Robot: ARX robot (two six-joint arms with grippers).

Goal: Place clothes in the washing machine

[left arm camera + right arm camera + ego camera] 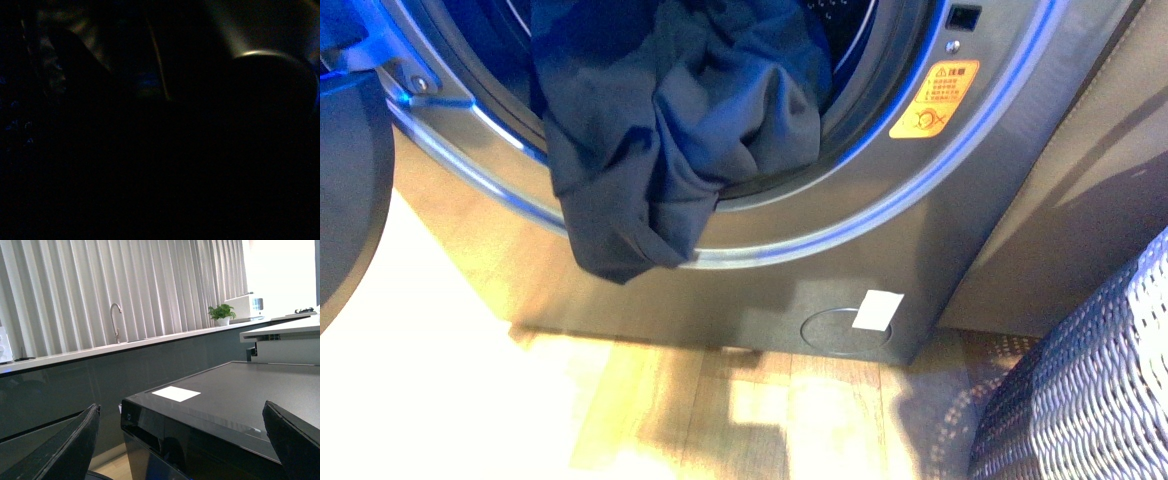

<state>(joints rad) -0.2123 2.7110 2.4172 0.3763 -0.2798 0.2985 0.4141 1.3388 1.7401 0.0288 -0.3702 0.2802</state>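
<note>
The dark navy-grey clothes (pixel 670 130) hang half out of the washing machine (pixel 920 230), draped over the lower rim of its round mouth with a fold dangling down the front panel. A yellow warning sticker (pixel 934 98) sits right of the mouth. Neither arm shows in the front view. The left wrist view is dark and tells nothing. In the right wrist view my right gripper (pixel 185 440) is open, its two dark fingers (pixel 75 450) spread wide with nothing between them, looking over the machine's dark top corner (pixel 165 425).
The open door (pixel 350 180) stands at the left. A woven grey basket (pixel 1090 380) fills the lower right. Wooden floor (pixel 620 410) lies in front. A counter with a tap (pixel 116 320) and a potted plant (pixel 221 314) runs behind the machine.
</note>
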